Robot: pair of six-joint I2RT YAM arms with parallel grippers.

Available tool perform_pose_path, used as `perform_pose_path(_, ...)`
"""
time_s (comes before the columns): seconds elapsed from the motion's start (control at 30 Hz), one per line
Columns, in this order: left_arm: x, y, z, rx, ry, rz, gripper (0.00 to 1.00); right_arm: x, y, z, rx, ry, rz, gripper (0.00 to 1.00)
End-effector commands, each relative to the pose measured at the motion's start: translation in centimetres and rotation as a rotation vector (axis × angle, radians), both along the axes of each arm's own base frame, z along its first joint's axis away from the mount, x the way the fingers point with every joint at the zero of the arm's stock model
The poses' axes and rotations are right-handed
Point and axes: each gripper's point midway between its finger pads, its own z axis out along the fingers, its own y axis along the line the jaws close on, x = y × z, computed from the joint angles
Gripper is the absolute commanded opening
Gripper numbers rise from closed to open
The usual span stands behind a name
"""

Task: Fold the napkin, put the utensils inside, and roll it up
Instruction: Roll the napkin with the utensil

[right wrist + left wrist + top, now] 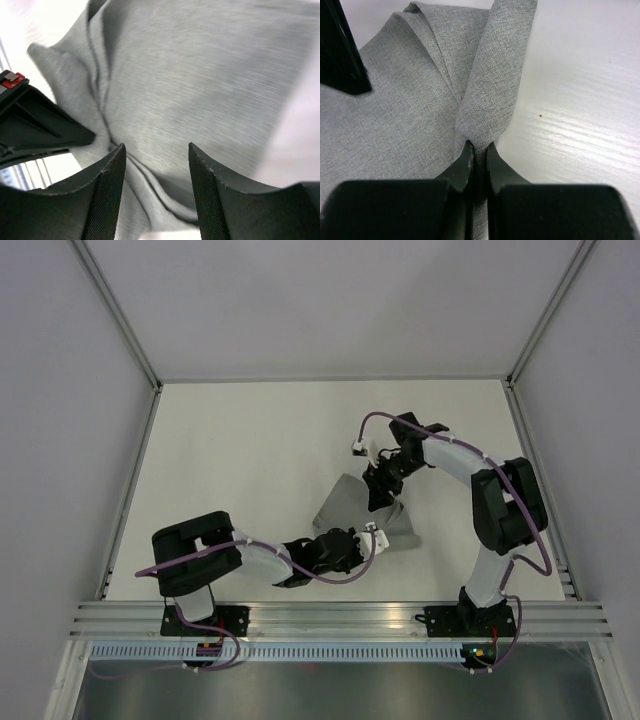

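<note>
The grey napkin (345, 502) lies rumpled in the middle of the white table, between the two grippers. My left gripper (368, 540) is shut on a fold of the napkin (490, 95) at its near right side, the cloth pinched between the fingertips. My right gripper (383, 498) is open and hovers just above the napkin (200, 85), its fingers (107, 195) straddling a raised crease. The utensils are out of view.
The white table (230, 460) has grey walls behind and at both sides. A metal rail (340, 618) runs along the near edge by the arm bases. The left gripper's body shows at the left of the right wrist view (30, 125).
</note>
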Motion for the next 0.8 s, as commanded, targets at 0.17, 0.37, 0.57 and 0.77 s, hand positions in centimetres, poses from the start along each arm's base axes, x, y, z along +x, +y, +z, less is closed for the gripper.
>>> perform_pose_path(0.17, -5.9, 4.9, -7.5, 0.091, 0.453, 0.050, 0.02, 2.9, -2.4, 3.9, 0.118, -0.280, -0.116, 0.60)
perform_pose_path(0.37, -7.0, 5.2, -7.8, 0.027, 0.643, 0.063, 0.02, 0.3, -3.5, 4.6, 0.154, -0.461, -0.038, 0.62)
perform_pose_path(0.57, -6.8, 5.8, -7.7, -0.022, 0.816, 0.080, 0.02, -4.1, -4.1, 4.5, 0.196, -0.577, 0.125, 0.69)
perform_pose_path(0.77, -7.4, 5.9, -8.5, -0.006, 0.921, 0.076, 0.02, -7.5, -3.7, 2.8, 0.144, -0.591, 0.238, 0.70)
